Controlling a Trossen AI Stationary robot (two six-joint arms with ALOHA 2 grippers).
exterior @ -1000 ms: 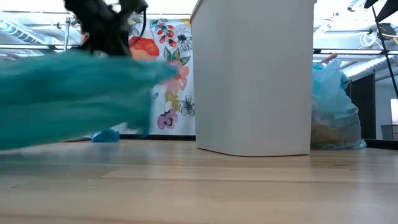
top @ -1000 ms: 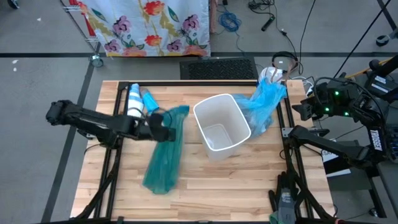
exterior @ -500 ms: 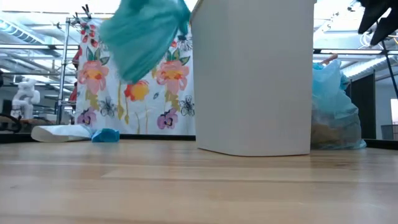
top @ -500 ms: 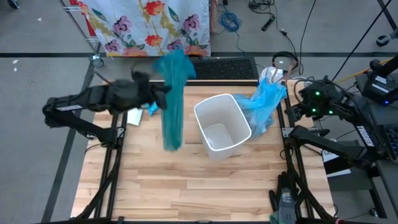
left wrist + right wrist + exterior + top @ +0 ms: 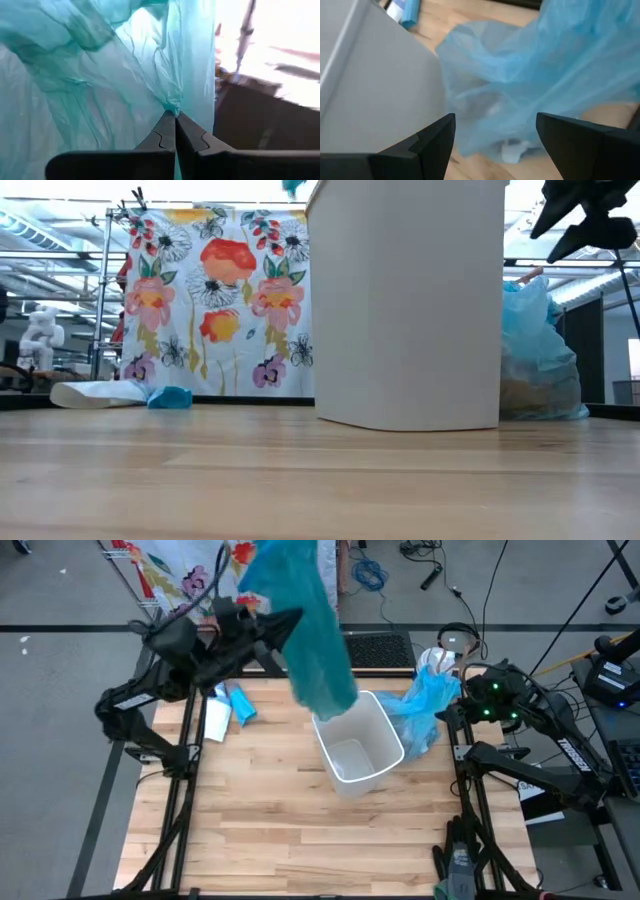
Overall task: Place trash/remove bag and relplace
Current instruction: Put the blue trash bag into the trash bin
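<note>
My left gripper (image 5: 288,622) is raised high at the far left and shut on a darker teal-green bag (image 5: 312,635). That bag hangs down toward the far left rim of the white bin (image 5: 355,745); only its tip (image 5: 293,185) shows in the low view. The pale blue bag (image 5: 425,710), with brownish trash showing through it (image 5: 525,395), rests on the table against the bin's right side. My right gripper (image 5: 495,127) is open and slants down at this bag (image 5: 545,65), clear of it. My left gripper pinches a gathered bunch of the teal-green bag's plastic (image 5: 172,107) between its two fingertips. The fingers (image 5: 162,137) are roughly level, pointing toward the bin. The bag is lifted clear of the table and hangs slack below and past the fingers.
A white roll (image 5: 216,715) and a small blue bundle (image 5: 242,705) lie on the table at the far left, below the left arm. A floral cloth (image 5: 215,310) hangs behind the table. The near half of the wooden top (image 5: 320,840) is bare.
My left gripper, still shut, has swung higher over the table and toward the far edge and the bin, rolling as it rose. The teal-green bag, which was already held stretched out just above the table, has been lifted higher and hangs by the bin. My right gripper has edged toward the pale blue bag.
</note>
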